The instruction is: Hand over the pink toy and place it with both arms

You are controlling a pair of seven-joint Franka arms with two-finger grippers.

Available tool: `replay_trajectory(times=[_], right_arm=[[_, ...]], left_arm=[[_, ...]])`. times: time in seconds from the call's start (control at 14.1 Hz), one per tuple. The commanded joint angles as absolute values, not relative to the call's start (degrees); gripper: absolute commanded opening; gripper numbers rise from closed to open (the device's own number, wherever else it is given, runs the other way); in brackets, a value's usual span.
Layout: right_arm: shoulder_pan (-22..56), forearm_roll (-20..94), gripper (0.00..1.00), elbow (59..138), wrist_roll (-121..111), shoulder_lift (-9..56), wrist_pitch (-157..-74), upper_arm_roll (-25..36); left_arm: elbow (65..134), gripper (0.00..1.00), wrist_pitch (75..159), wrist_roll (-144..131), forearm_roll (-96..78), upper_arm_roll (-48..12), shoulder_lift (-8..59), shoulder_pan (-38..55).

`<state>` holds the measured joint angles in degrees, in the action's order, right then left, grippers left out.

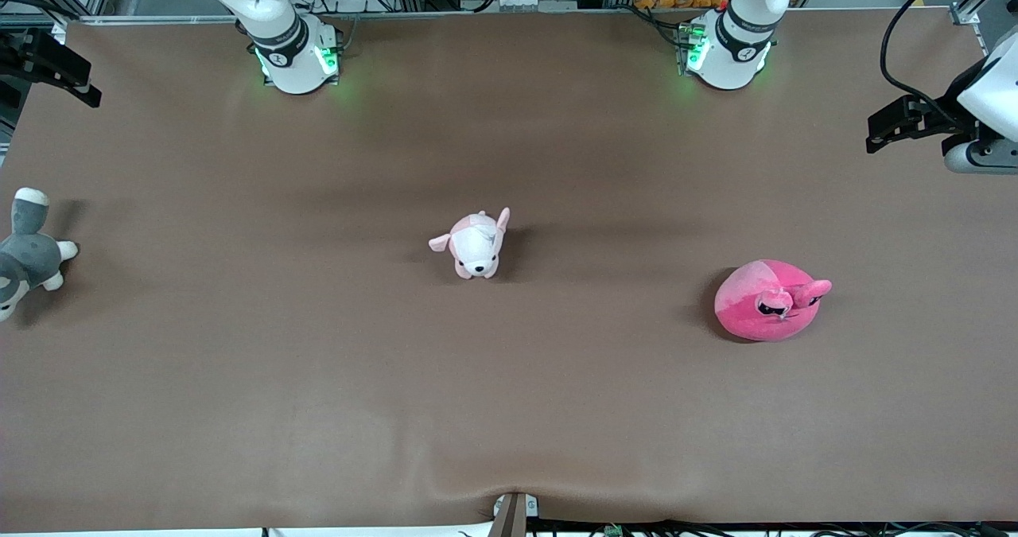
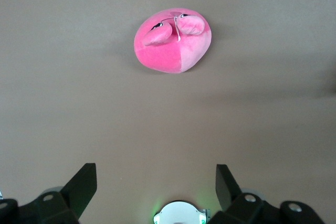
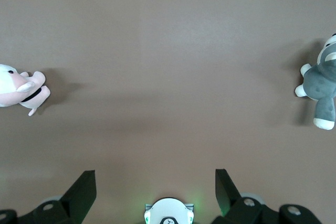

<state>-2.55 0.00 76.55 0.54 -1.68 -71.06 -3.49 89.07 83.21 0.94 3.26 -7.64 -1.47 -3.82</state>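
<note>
1. Left wrist view: left gripper [image 2: 152,182] hangs high over bare bench [image 2: 63,103] near its arm's base, fingers spread wide, nothing btwn them.
2. Right gripper [image 3: 152,182] same story: wide, holding nothing, up over bench by its own base; right arm waits.
3. Pink toy [image 1: 767,300] sits on bench toward left arm's end, nearer front camera than that arm's base, well apart from both grippers.
4. Judgement: plush, so prob. light, soft, squashes under pinch; not fragile, fuzzy so unlikely to slip.
5. Take hold: across rounded body top, or pinch one ear [image 2: 157,35]; leave a side free for 2nd gripper.
6. Pale pink-and-white puppy plush [image 1: 475,244] mid-bench, grey-and-white plush [image 1: 24,254] at right arm's end; not wanted.
</note>
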Motion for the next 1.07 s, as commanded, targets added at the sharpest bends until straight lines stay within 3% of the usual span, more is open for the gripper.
replay_trajectory(times=[0.0, 0.43, 1.0], right_arm=[[-3.16, 0.88, 1.0, 76.46, 0.0, -1.85, -70.75, -3.96], [-3.16, 0.88, 1.0, 76.55, 0.0, -1.85, -70.75, -3.96], [-3.25, 0.88, 1.0, 76.55, 0.09, -1.85, -70.75, -3.96]], left_arm=[[88.77, 1.0, 83.06, 1.5, 3.51, -7.82, -1.58, -4.04], [88.33, 1.0, 83.06, -3.84, 3.51, -7.82, -0.36, -3.69], [83.94, 1.0, 83.32, -41.17, 2.55, -7.65, 5.44, -3.43]])
